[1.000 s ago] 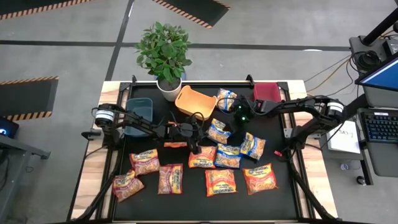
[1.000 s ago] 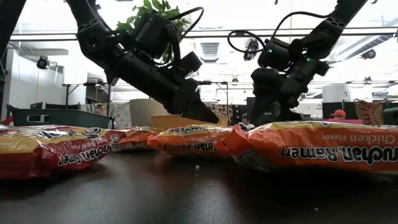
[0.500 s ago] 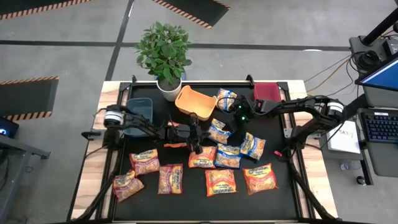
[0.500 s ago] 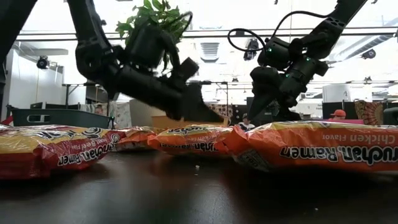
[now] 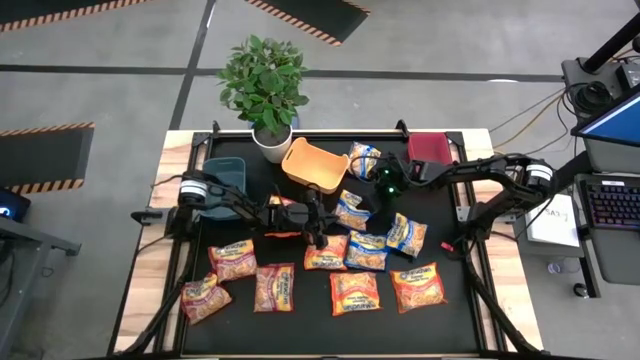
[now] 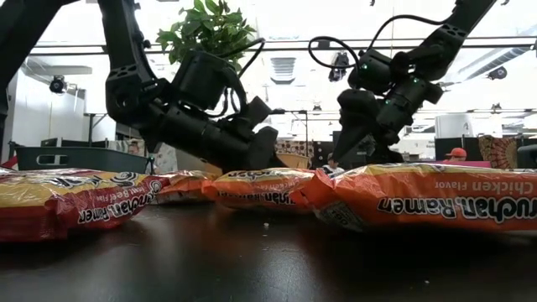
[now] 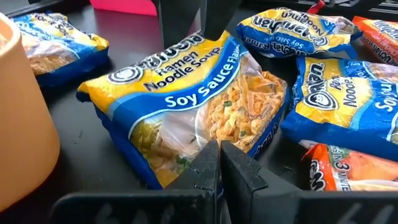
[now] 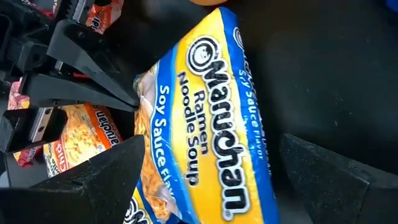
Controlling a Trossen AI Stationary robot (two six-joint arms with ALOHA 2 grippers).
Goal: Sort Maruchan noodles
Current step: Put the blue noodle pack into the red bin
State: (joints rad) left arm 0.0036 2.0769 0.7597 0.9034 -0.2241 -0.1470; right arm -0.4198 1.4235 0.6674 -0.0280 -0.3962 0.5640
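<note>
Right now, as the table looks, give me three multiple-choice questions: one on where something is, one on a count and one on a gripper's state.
1. Where is the orange bin?
A. Along the far side, between the teal bin and the red bin
B. At the near edge, in front of the packets
C. On the floor

2. How many bins are on the table?
A. One
B. Three
C. Five

3. How is the left gripper?
A. Wide open around a packet
B. Clamped on a bin's rim
C. Shut, tips at the soy sauce packet

Answers:
1. A, since the high view shows teal, orange and red bins in a row at the far side.
2. B, since only those three bins show.
3. C, since the left wrist view shows the fingers pressed together at that packet's edge.
</note>
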